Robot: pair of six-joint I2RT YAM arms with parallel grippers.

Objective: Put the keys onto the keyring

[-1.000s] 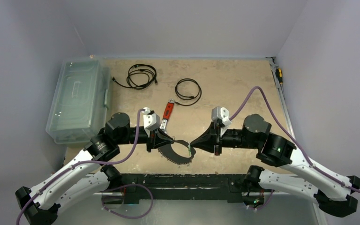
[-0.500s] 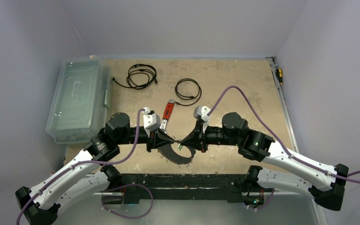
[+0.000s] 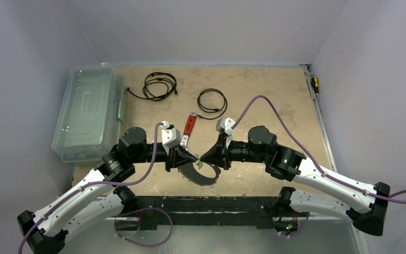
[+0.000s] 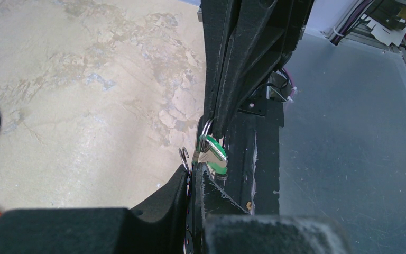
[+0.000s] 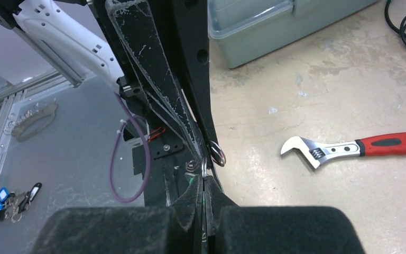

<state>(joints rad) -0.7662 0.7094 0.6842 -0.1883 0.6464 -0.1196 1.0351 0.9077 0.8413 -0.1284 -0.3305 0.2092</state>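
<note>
— Which step was that?
— Threading. My left gripper [image 4: 193,170] was clamped on the keyring [image 5: 217,154] over the near edge of the table [image 3: 275,95]. My right gripper [image 5: 203,182] pinched the green key [image 4: 215,154] just beside it. Next, I judged, its hole needed easing onto the wire end.

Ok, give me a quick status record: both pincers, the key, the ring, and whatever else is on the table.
left pincer: shut on the keyring, near the table's front edge
right pincer: shut on the green-headed key, tip to tip with the left
keyring: dark crescent-shaped plate with small wire hooks, showing at the left pincer's tip
green-headed key: between the two tips; whether it is threaded on cannot be told
also on the table: red-handled adjustable wrench, two black coiled cables, clear lidded plastic box at left
</note>
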